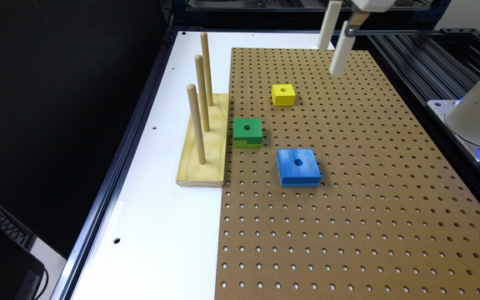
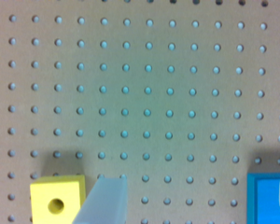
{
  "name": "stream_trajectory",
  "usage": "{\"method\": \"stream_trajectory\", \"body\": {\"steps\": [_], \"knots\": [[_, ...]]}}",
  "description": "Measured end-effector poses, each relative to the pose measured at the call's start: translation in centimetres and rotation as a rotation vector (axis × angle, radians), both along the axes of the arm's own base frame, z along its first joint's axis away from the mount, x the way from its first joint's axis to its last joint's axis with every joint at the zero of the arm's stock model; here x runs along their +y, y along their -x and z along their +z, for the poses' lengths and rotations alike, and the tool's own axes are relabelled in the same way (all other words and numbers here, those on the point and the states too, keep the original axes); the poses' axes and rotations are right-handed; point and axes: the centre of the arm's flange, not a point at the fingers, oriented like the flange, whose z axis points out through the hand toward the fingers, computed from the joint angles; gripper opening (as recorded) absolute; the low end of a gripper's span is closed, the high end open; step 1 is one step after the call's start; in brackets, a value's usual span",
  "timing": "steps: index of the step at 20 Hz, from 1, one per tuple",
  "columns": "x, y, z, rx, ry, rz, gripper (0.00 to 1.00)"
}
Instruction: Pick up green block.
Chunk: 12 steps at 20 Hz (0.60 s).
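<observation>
Perforated brown pegboard (image 1: pixel 348 216) carries the small dark-green square block with a centre hole (image 1: pixel 247 132), beside the pale wooden three-peg stand (image 1: pixel 203 141), between the yellow block (image 1: pixel 283 94) and the larger blue block (image 1: pixel 298 167). High above, well apart, hangs the white pincer (image 1: pixel 332 41), fingers spread, empty. Approach seems barely begun; next it likely must travel over the green block and descend.

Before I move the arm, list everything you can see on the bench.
Dark-green square block with centre hole: one, green over a yellow-green layer, on the pegboard beside the wooden stand.
Small yellow block: one, yellow, farther back.
Large blue block: one, blue, nearest the camera.
Wooden peg stand: one, pale wood, three upright dowels, on the white table.
Brown pegboard: one.
White table: one.
Gripper: one, white fingers apart, high above the pegboard.
</observation>
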Motion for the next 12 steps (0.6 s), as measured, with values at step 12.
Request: {"method": "stream_trajectory", "body": {"steps": [12], "knots": [[-0.72,-1.11,-0.13,0.004,0.000,-0.013,1.00]]}}
